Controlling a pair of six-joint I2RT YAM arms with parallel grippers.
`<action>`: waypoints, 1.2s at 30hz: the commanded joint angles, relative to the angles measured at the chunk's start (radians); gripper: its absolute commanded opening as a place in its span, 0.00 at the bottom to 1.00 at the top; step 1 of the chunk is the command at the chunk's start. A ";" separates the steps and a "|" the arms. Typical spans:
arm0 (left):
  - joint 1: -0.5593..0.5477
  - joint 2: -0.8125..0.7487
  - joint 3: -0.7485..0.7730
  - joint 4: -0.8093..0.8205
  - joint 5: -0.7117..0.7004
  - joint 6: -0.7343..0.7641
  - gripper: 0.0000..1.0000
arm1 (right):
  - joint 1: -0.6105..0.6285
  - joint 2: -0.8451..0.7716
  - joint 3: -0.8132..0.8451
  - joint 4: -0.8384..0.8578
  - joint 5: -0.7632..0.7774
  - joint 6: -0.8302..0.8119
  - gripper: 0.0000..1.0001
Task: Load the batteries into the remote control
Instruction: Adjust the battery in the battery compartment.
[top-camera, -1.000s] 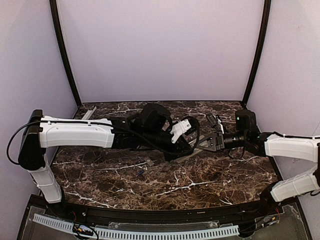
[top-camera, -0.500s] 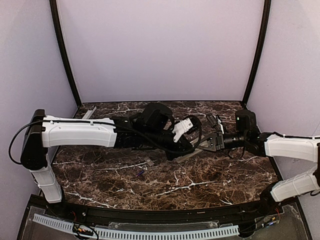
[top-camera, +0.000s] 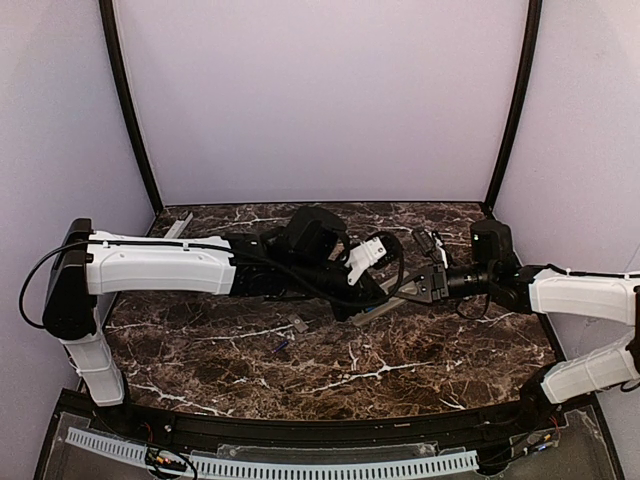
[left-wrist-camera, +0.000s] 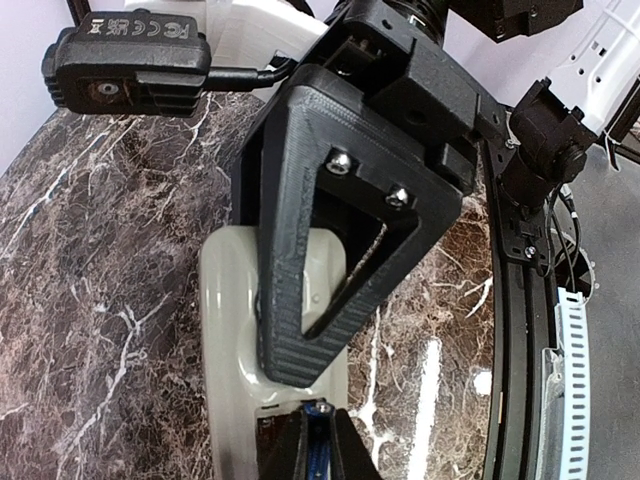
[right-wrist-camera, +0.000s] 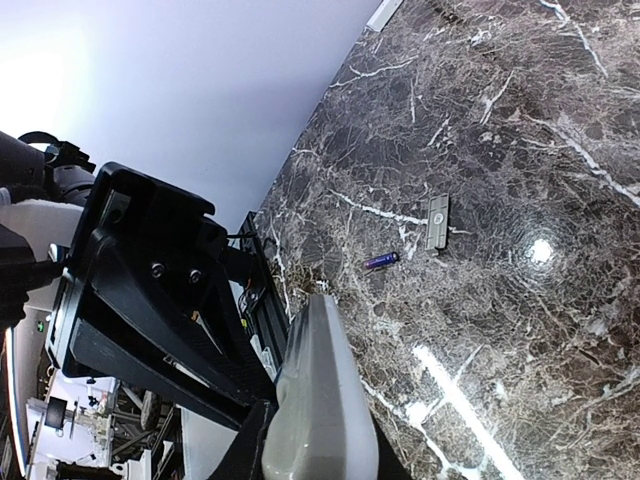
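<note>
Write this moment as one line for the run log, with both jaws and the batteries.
left jaws: shut on blue battery, at remote control | right jaws: holding remote control | second battery: loose on table

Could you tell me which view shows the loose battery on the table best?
Right wrist: the battery lies clear on the table. The top view shows only a tiny blue speck; the left wrist view misses it.

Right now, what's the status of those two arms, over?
Left fingers pinch slim blue battery at white oblong remote control. Right fingers clamp that remote. Second blue battery loose on dark marble table, nothing in the way.
</note>
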 joint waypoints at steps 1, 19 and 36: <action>-0.006 0.000 -0.007 -0.045 -0.013 0.004 0.08 | 0.009 -0.022 0.000 0.054 -0.008 0.010 0.00; -0.006 0.005 -0.023 -0.069 -0.026 0.014 0.07 | 0.007 -0.036 0.009 0.057 -0.020 0.021 0.00; -0.017 0.041 -0.016 -0.153 -0.009 0.048 0.04 | -0.003 -0.049 0.046 0.058 -0.021 0.029 0.00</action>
